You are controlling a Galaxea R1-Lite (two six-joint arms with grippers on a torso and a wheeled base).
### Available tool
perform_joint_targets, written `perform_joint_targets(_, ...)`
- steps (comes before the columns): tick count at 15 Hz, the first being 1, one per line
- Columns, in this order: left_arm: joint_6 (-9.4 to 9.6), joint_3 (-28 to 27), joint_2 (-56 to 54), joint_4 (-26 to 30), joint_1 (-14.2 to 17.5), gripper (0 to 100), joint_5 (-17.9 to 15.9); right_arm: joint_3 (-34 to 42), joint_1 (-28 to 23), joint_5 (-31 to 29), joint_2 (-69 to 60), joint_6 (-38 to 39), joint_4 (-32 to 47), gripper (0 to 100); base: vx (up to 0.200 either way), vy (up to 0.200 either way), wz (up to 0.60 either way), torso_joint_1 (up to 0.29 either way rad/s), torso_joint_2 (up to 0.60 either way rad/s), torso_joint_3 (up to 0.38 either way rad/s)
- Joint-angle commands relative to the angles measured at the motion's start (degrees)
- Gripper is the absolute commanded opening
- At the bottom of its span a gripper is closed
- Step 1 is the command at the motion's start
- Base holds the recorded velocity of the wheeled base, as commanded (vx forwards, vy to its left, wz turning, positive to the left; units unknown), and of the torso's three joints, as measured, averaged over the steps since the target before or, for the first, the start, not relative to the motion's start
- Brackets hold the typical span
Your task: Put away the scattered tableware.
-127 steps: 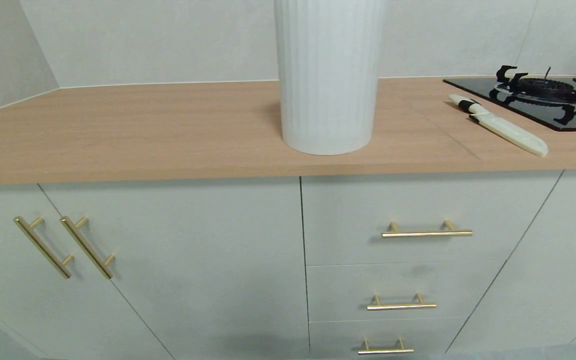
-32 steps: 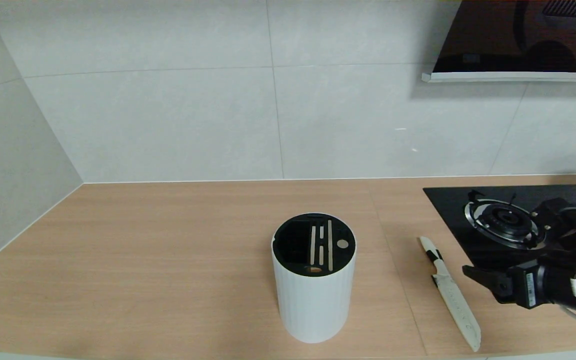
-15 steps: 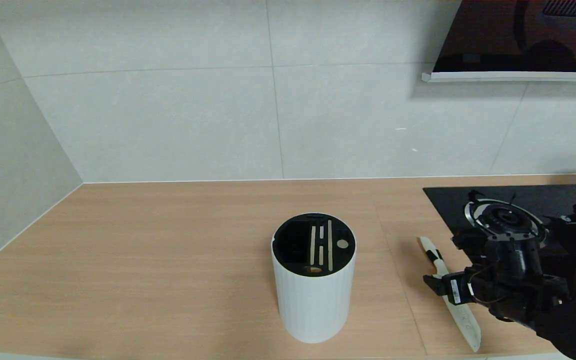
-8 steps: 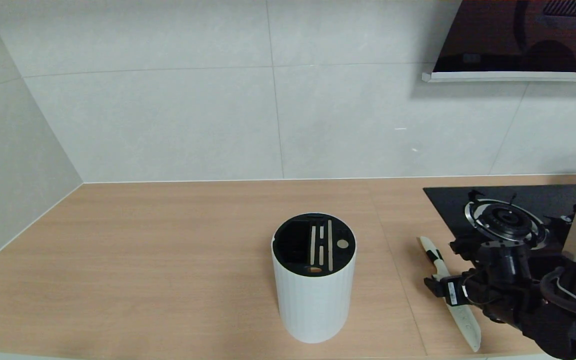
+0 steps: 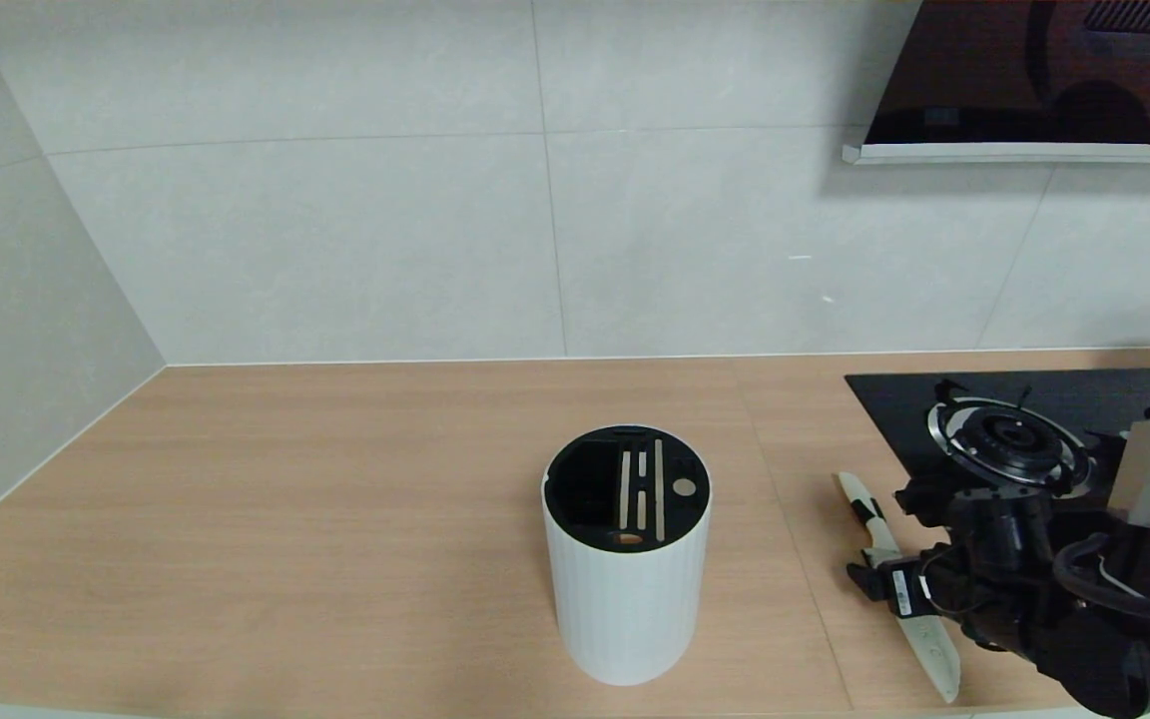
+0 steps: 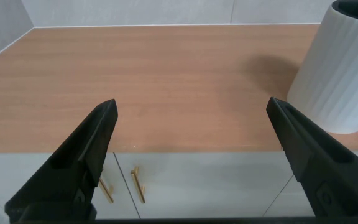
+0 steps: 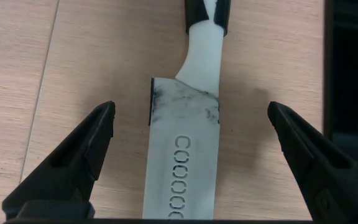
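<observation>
The wooden countertop is taken as the reference. Behind it, a back wall of large pale grey tiles with thin joints is fitted. At the countertop's left end, a side wall of the same tiles is joined to the back wall at a corner. A black glass hob is set into the countertop's right end, and a round burner with black pan supports is carried on it. Above that end, a dark glossy range hood is mounted on the back wall. Below the countertop's front edge, pale cabinet doors with gold bar handles are fitted. Even, soft lighting is provided across the countertop
</observation>
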Motion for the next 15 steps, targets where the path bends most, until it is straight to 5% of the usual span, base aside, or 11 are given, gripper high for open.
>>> perform_joint_targets(1,-0.02,0.0,0.1,0.0,0.0,100,0.0,-0.1,0.0,0.0,0.2,0.0,-0.2,100,0.0,0.0,0.0,0.0,0.0,0.0)
perform_joint_targets(7,-0.02,0.0,0.0,0.0,0.0,100,0.0,0.0,-0.1,0.0,0.9,-0.1,-1.1,100,0.0,0.0,0.0,0.0,0.0,0.0)
perform_joint_targets(8,-0.02,0.0,0.0,0.0,0.0,100,0.0,0.0,-0.1,0.0,1.1,-0.1,-1.1,0,0.0,0.0,0.0,0.0,0.0,0.0)
perform_joint_targets(15,-0.02,0.0,0.1,0.0,0.0,100,0.0,-0.2,-0.1,0.0,1.8,-0.1,-1.1,0,0.0,0.0,0.0,0.0,0.0,0.0)
